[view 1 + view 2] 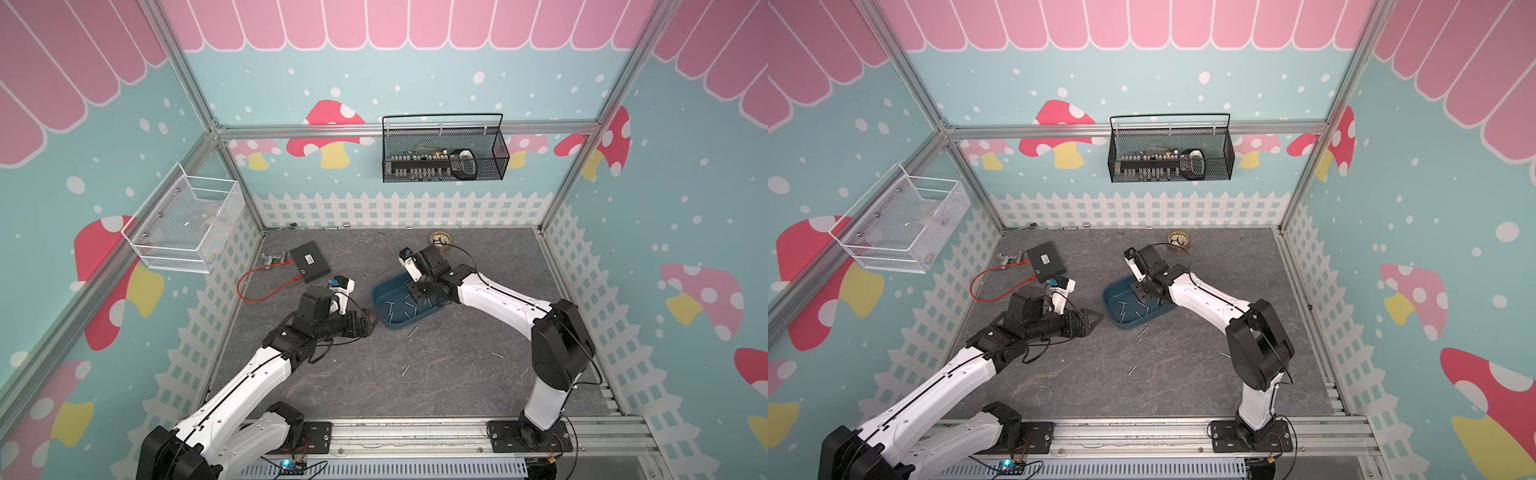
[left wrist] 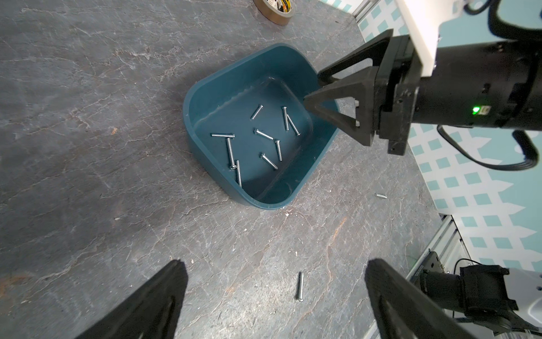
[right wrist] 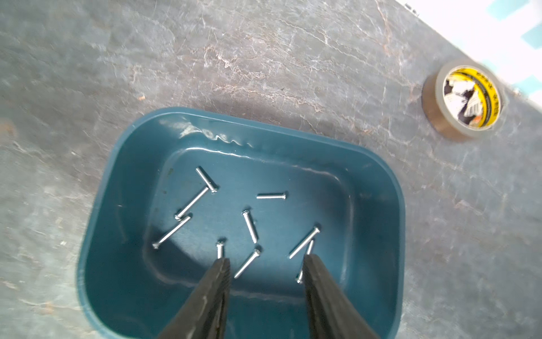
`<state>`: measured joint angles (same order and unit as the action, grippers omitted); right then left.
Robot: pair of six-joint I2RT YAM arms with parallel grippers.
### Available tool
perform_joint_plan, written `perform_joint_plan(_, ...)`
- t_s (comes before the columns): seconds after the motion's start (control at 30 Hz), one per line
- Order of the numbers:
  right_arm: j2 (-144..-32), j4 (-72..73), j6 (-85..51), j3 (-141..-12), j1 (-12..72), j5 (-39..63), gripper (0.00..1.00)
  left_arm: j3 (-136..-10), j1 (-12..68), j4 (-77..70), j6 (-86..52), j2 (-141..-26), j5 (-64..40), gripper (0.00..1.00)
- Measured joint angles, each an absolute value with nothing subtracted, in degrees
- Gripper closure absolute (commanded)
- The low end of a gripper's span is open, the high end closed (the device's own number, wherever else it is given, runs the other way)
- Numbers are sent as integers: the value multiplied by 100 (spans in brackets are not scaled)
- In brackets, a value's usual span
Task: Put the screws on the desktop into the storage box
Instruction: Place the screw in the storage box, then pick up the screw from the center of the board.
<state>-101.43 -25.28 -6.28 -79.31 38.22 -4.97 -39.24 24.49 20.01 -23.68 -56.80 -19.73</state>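
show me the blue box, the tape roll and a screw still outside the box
box (image 3: 123,220), right wrist view, bare inner wall
tape roll (image 3: 431,111), right wrist view, brown outer side
screw (image 2: 299,286), left wrist view, middle of its shaft

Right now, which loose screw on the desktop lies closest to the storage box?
The screw just outside the storage box, beside its near wall. The central screw and the rightmost screw lie well clear on the desktop.

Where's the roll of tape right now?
In a top view the tape roll lies on the desktop near the back wall, right of centre, beyond the storage box, apart from it.
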Motion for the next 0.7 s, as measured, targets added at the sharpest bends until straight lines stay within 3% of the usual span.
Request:
perform_joint_plan(0.07, -9922, -2539, -598, -7797, 3811, -454, 36, -3924, 2486, 1994, -2357, -5704, -1975, 2)
perform_joint_plan(0.2, -9349, -2657, -515, -7505, 3787, -318, 9, -3924, 2786, 1992, -2351, -5717, -1885, 4)
perform_joint_plan(0.27, -9041, -2738, -495, -7360, 3782, -250, 2, -3924, 2965, 1994, -2335, -5721, -1817, 4)
perform_joint_plan(0.7, -6576, -4215, -965, -6744, 3721, 1024, 1, -4064, 4110, 2154, -2357, -6451, -1028, 11)
